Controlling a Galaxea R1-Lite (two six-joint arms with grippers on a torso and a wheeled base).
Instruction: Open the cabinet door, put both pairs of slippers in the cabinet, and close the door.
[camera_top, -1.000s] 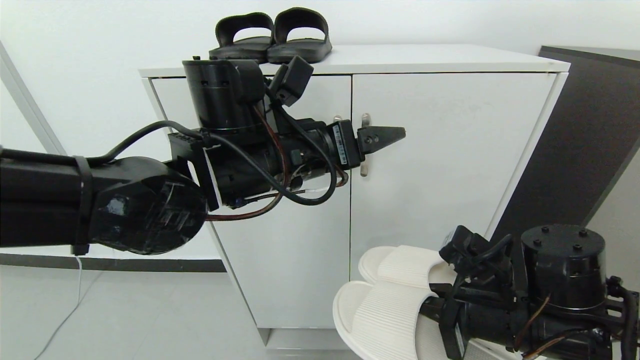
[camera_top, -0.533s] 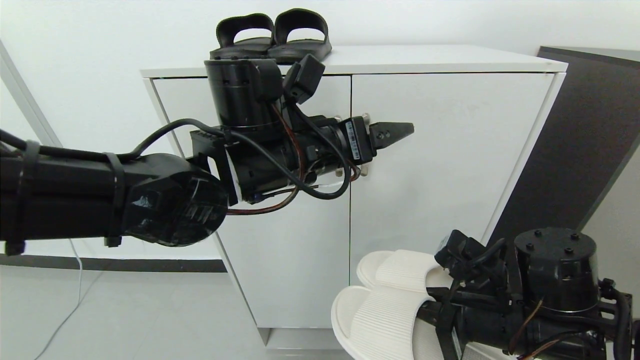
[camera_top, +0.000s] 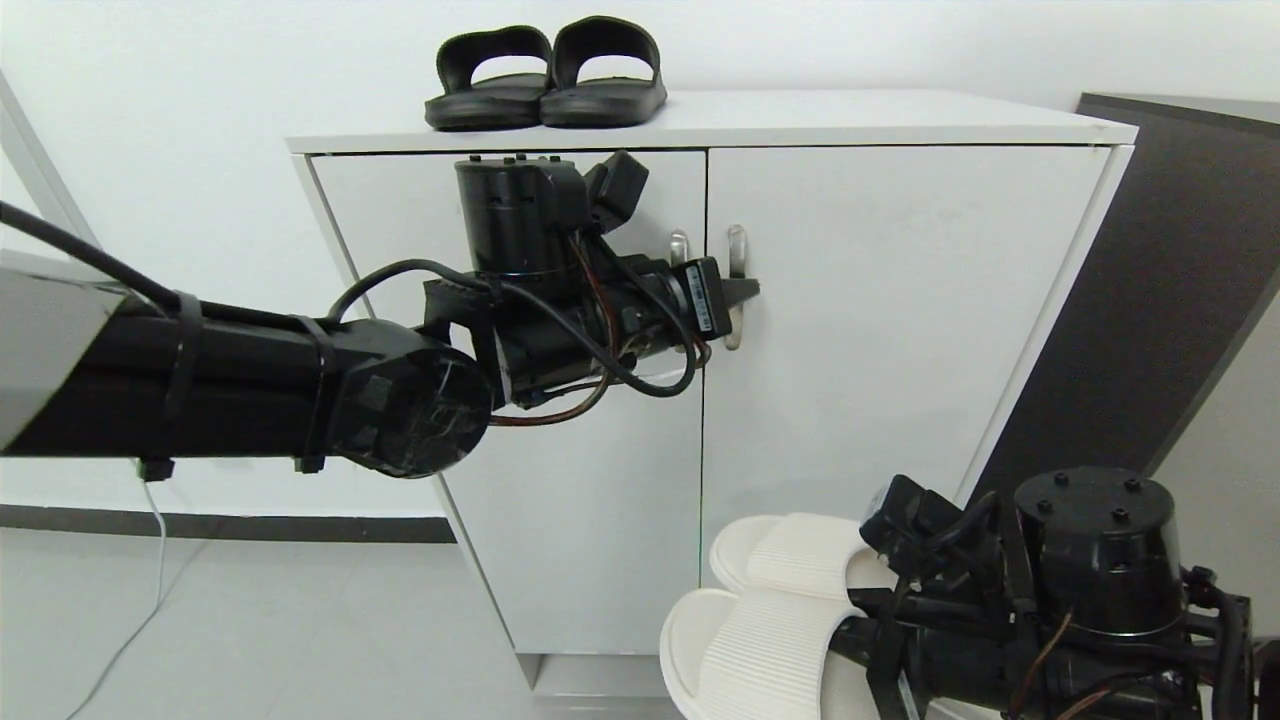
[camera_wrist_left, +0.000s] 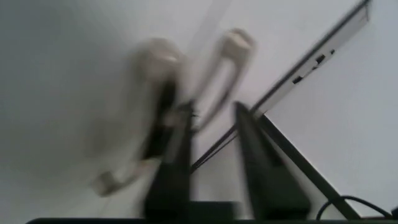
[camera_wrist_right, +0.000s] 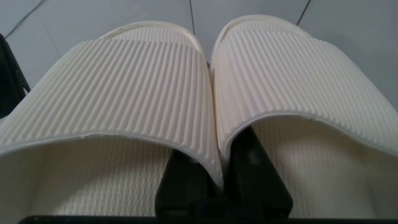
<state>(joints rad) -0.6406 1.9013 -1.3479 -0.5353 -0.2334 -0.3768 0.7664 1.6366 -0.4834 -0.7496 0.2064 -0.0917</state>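
The white cabinet (camera_top: 900, 300) has both doors shut, each with a metal handle beside the middle gap. A pair of black slippers (camera_top: 545, 75) sits on its top at the left. My left gripper (camera_top: 745, 292) is right at the right door's handle (camera_top: 736, 250). In the left wrist view it (camera_wrist_left: 211, 134) is open, with the handles (camera_wrist_left: 227, 68) just beyond its fingertips. My right gripper (camera_wrist_right: 221, 171) is low in front of the right door, shut on the pair of white slippers (camera_top: 770, 620), pinching the inner strap edges (camera_wrist_right: 214, 124) together.
The left door's handle (camera_top: 679, 246) is just behind my left wrist. A dark panel (camera_top: 1170, 300) leans against the cabinet's right side. Bare light floor (camera_top: 250, 620) lies to the cabinet's left, with a thin cable (camera_top: 150, 600) on it.
My left gripper has moved in toward the right door and dropped slightly to the handles. The right arm with the white slippers has sunk a little.
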